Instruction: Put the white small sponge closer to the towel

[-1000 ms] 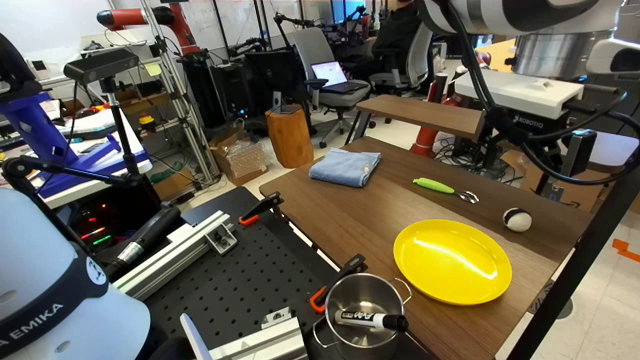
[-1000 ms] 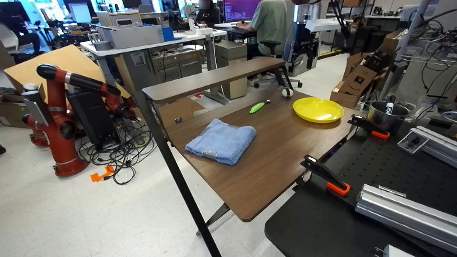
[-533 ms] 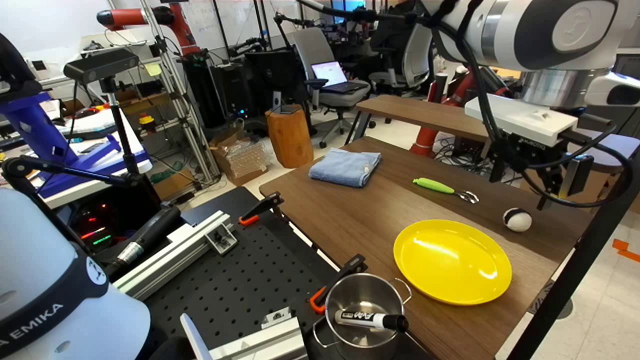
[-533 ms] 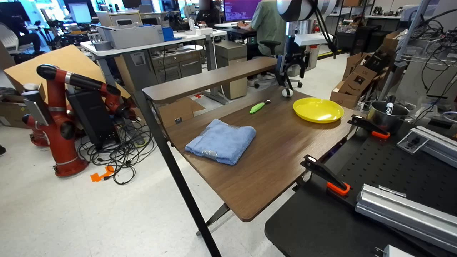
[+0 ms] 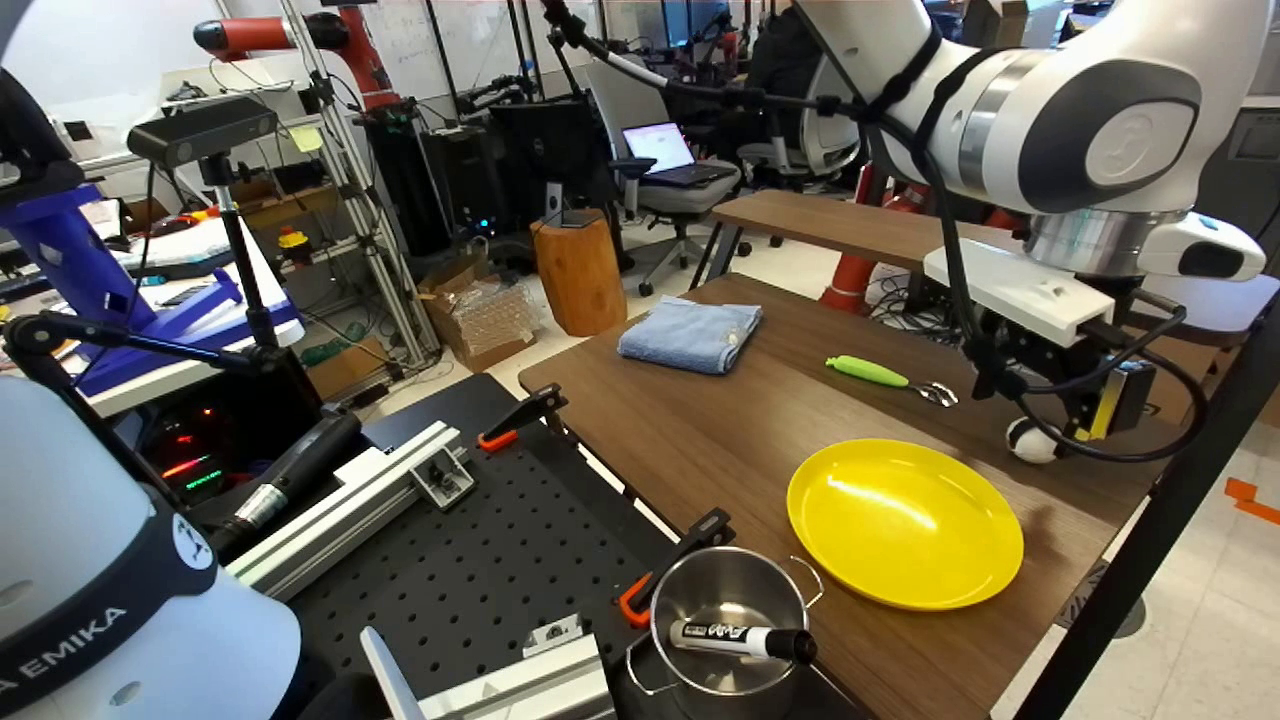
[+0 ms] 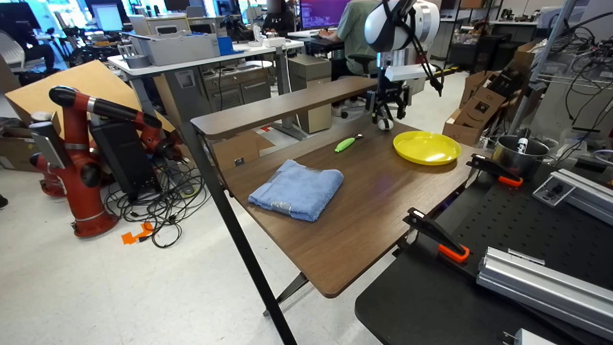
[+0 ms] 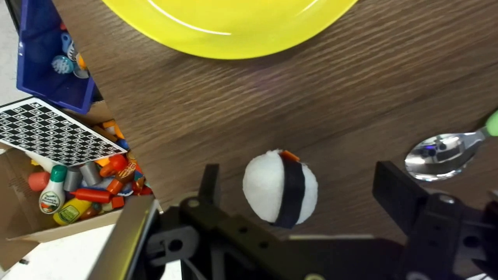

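Note:
The white small sponge is a round white ball with a black band; it sits on the brown table in the wrist view [image 7: 264, 186] and in both exterior views [image 5: 1028, 441] [image 6: 384, 125]. My gripper [image 7: 297, 167] is open and empty, above the sponge, one finger on each side. In the wrist view the sponge appears between the fingers, nearer the left one, with gaps on both sides. The gripper partly covers the sponge in an exterior view. The towel, a folded light blue cloth, lies at the table's far end from the sponge [image 5: 690, 335] [image 6: 297, 189]; it is outside the wrist view.
A yellow plate [image 5: 905, 525] lies beside the sponge. A green-handled spoon [image 5: 870, 371] lies between sponge and towel, its bowl near the right finger in the wrist view [image 7: 439, 155]. A raised wooden shelf [image 5: 850, 228] runs along one table side. A metal pot [image 5: 730, 570] holds a marker.
My gripper has come down from well above the table to just over the sponge, staying open. The sponge, towel, spoon and plate have not moved.

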Available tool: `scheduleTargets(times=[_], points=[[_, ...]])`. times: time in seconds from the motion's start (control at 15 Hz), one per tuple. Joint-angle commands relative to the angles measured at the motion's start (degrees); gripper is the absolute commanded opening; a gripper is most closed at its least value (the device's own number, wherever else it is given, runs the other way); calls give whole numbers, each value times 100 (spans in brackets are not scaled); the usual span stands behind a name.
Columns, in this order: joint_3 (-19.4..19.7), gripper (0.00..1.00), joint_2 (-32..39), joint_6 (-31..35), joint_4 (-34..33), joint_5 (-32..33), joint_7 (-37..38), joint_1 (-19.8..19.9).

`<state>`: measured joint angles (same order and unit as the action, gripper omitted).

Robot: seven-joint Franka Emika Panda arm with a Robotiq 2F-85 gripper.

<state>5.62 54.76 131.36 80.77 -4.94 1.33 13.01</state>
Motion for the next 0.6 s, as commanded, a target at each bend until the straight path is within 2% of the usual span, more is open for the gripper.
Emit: scheduleTargets(times=[0.0, 0.07, 0.13, 0.53], points=[[63, 100, 361, -319, -558, 8, 266, -38], [64, 77, 414, -347, -621, 14, 294, -36], [71, 74, 456, -362, -676, 27, 310, -40], [79, 27, 597, -566, -978, 35, 353, -28]])
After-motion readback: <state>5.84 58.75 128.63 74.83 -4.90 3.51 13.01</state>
